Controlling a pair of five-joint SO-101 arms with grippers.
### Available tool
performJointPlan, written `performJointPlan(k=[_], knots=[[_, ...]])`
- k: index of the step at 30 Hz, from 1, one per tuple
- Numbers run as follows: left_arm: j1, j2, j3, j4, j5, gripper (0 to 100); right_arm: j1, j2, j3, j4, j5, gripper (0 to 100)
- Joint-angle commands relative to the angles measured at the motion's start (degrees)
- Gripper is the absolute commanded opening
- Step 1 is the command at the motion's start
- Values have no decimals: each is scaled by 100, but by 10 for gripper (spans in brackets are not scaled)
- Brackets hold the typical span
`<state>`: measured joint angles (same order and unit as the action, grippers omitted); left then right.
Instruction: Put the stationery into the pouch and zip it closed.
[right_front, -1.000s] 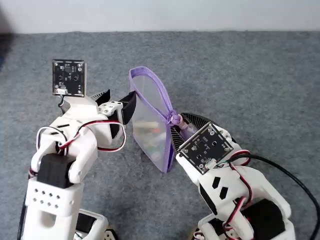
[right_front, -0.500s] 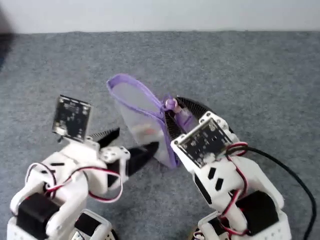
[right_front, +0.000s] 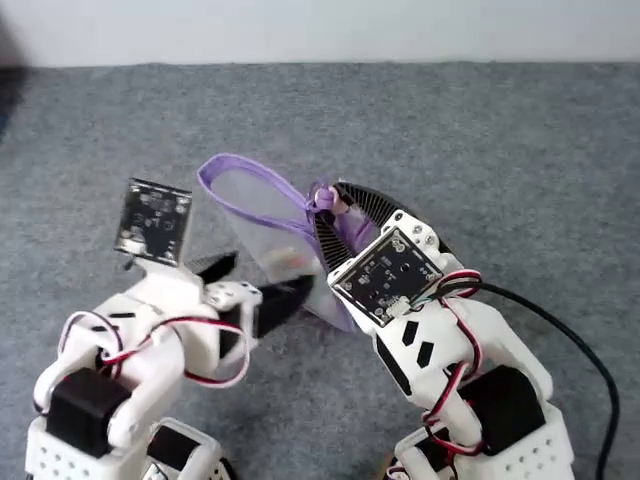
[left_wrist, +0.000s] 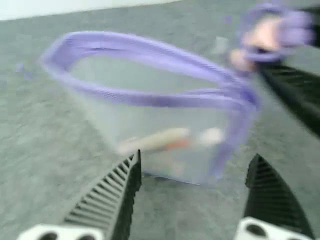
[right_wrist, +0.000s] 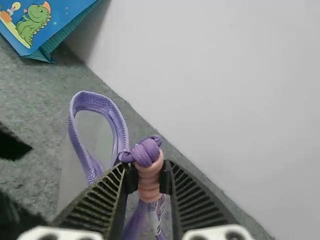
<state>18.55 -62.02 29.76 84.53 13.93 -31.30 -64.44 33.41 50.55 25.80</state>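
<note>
A clear pouch (right_front: 262, 228) with a purple zip edge hangs above the grey mat, its mouth open. Stationery (left_wrist: 162, 140) lies inside it near the bottom. My right gripper (right_front: 335, 212) is shut on the purple and pink zip pull (right_wrist: 146, 167) at the pouch's near corner. In the right wrist view the zip edge (right_wrist: 95, 112) loops away from the fingers. My left gripper (right_front: 255, 283) stands open just in front of the pouch's lower end, apart from it. In the left wrist view the left gripper (left_wrist: 196, 160) faces the pouch (left_wrist: 150, 105) with nothing between its fingers.
Grey mat (right_front: 500, 140) covers the table, with free room to the right and at the back. A white wall (right_wrist: 225, 75) stands behind. A blue bag with a dinosaur picture (right_wrist: 37, 20) rests by the wall. A black cable (right_front: 570, 340) runs beside the right arm.
My left gripper has drawn back from the pouch's side toward the front. My right gripper, holding the zip pull, has moved left and back, and the pouch has shifted and tilted left.
</note>
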Motion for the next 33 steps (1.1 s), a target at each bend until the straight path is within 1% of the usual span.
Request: performJointPlan(k=[1,4,7,12,14,18,21,24,28,33], knots=[[-501,70,163,-193,-448,325,-48,-4,-97,268,62,7],[-756,79,488,-554,-642,325,-48,-4,-158,558,35,7],[-853,97,919,-1336,-695,324,-92,-4,-290,927,26,7],[-844,105,1534,-2664,-1116,322,-57,-4,-607,1727,26,7],[-809,273,1578,-3059,-1116,322,-57,-4,-730,2053,18,7],[-800,1257,1068,-3411,-1011,292,-57,-4,-774,2360,18,7],[-721,2004,295,-3332,-818,280,-57,-4,-765,2369,18,7],[-519,2321,-374,-2840,-756,280,-48,4,-747,2316,18,7],[-510,2180,-620,-2356,-747,280,-48,22,-738,2167,18,7],[-651,1459,-611,-1811,-774,282,119,66,-624,1596,26,7]])
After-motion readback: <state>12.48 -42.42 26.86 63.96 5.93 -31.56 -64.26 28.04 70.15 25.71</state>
